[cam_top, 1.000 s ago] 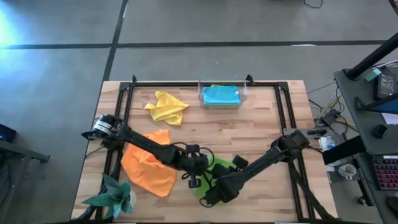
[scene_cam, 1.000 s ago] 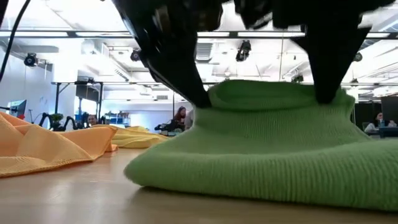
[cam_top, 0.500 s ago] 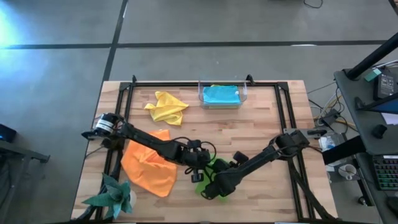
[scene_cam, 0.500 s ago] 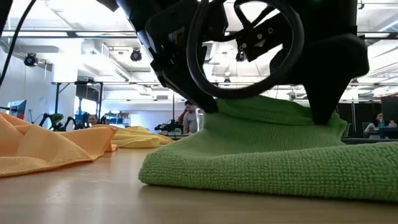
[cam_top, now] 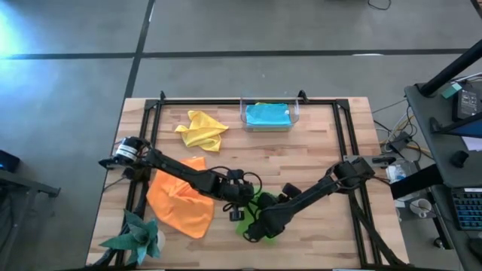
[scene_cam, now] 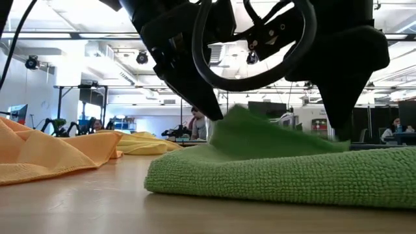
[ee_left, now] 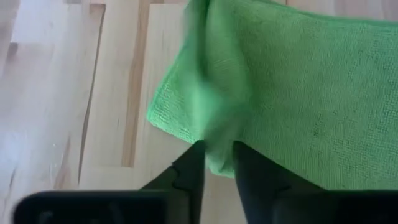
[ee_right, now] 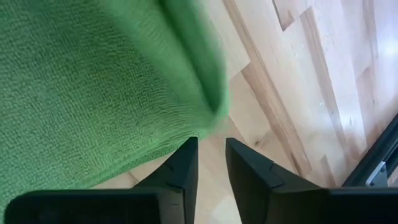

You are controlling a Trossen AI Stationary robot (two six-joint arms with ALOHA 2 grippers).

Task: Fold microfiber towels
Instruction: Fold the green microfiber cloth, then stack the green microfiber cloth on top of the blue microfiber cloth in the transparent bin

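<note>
The blue towel (cam_top: 267,115) sits folded at 12 o'clock. Both grippers (cam_top: 242,216) (cam_top: 257,228), slightly spread, let the green towel (scene_cam: 286,170) go; orange towel (cam_top: 179,205) and yellow towel (cam_top: 202,129) wait.

No readable text from my station.
I can make out no label, brand, number or sign on anything in any of the four views.
</note>
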